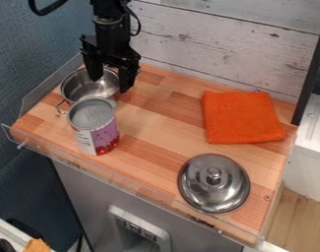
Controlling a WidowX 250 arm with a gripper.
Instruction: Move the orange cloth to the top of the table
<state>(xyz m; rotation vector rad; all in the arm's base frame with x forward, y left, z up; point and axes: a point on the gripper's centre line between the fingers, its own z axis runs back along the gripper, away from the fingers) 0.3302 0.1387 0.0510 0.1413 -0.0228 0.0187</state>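
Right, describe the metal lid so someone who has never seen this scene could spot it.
On the wooden tabletop, find the orange cloth. The lid lies below it in the view, near the front edge. It is round and shiny with a top knob, whereas the pot is open with a side handle.

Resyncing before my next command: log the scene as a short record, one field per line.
end effector: above pot, open, holding nothing
cloth: orange, lying flat, right side near the wall
pot: far left, lid off, partly behind the can
can: upright, in front of the pot
lid: knob up, near right, in front of the cloth
surface: wooden table
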